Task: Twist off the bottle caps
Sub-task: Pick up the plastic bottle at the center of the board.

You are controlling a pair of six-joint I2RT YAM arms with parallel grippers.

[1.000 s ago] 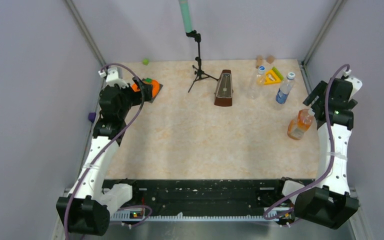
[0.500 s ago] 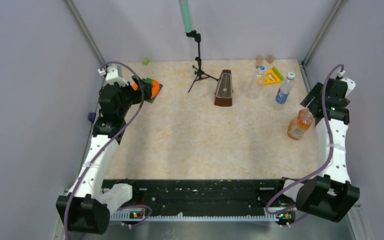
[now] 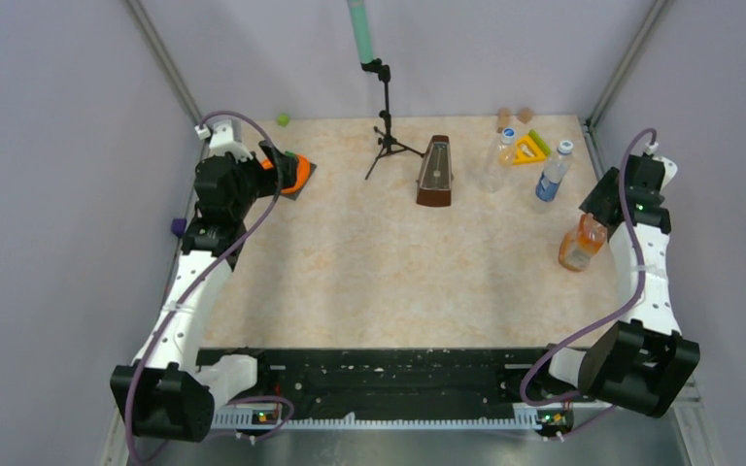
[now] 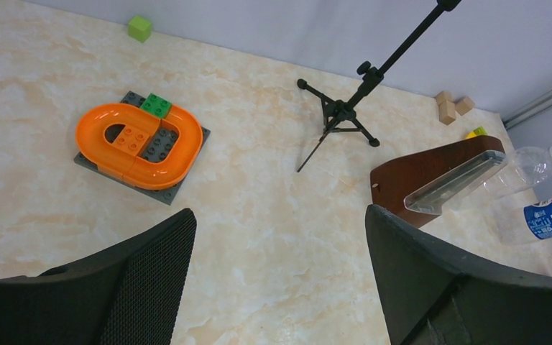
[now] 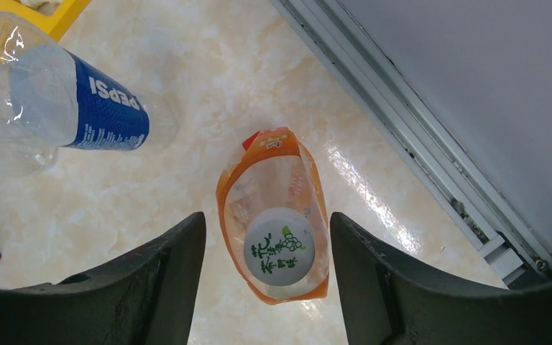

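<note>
The squat orange bottle stands at the right side of the table. In the right wrist view I look straight down on it and on its white cap with green print. My right gripper is open above it, one finger on either side of the cap, not touching. The blue-label bottle with a white cap and the plain clear bottle with a blue cap stand at the back right. My left gripper is open and empty above the table's left part.
A brown metronome and a black tripod stand are at the back middle. An orange track on a grey plate lies at the back left. A yellow triangle and wooden blocks lie at the back right. A metal rail runs close to the orange bottle.
My right gripper has come down and now sits over the orange bottle's cap. My left arm has moved only slightly.
</note>
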